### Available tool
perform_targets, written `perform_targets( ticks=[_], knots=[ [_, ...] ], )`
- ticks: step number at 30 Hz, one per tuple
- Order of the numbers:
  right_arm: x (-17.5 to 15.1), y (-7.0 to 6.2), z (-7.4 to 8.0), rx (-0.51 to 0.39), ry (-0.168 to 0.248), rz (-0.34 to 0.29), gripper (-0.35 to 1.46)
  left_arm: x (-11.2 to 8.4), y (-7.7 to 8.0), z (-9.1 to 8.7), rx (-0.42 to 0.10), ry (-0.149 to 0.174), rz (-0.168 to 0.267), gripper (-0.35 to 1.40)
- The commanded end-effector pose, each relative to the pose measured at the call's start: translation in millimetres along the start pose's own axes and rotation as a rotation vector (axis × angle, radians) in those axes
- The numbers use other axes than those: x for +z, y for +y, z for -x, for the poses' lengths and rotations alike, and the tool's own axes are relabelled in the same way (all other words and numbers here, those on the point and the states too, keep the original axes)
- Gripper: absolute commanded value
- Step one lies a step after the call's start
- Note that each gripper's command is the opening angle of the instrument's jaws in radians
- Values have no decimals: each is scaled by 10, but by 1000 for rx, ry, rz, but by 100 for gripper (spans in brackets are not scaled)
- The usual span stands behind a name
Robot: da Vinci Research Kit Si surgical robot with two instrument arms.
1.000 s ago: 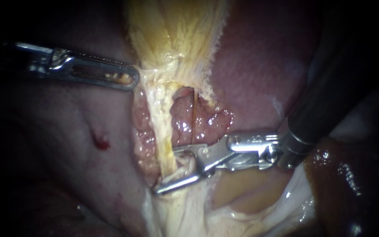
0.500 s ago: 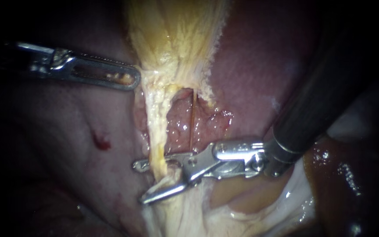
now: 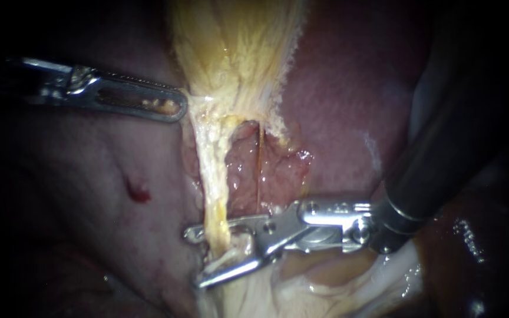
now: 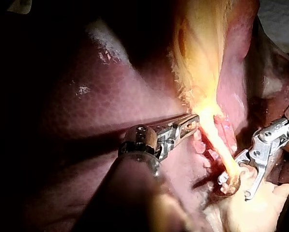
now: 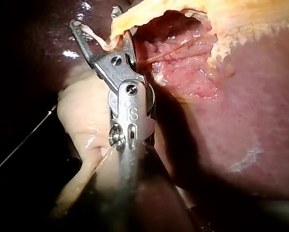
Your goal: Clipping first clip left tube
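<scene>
Straddles left tube (image 3: pixel 216 194) with open pincer of right instrument (image 3: pixel 195 258); grips gallbladder (image 3: pixel 237 53) edge in closed pincer of left instrument (image 3: pixel 178 108).

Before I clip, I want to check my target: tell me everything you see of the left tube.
The left tube is a pale yellow, glistening, lumpy strand, taut and near upright, running from the gallbladder down into whitish tissue. Low down it passes between the right instrument's open jaws, which straddle it. No clip shows on it.
</scene>
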Motion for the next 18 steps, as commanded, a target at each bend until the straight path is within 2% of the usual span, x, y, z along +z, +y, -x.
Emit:
perform_targets(
  ticks=[1,12,16,18],
  knots=[
    [-1,-1,-1,1,2,-1,49,0,0,0,0,0,-1,-35],
    [-2,1,-5,3,3,-2,47,0,1,0,0,0,-1,-35],
    [-5,4,-6,9,5,-2,37,0,1,0,0,0,-1,-35],
    [-9,6,-5,33,6,-2,21,0,1,0,0,0,-1,-35]
  ],
)
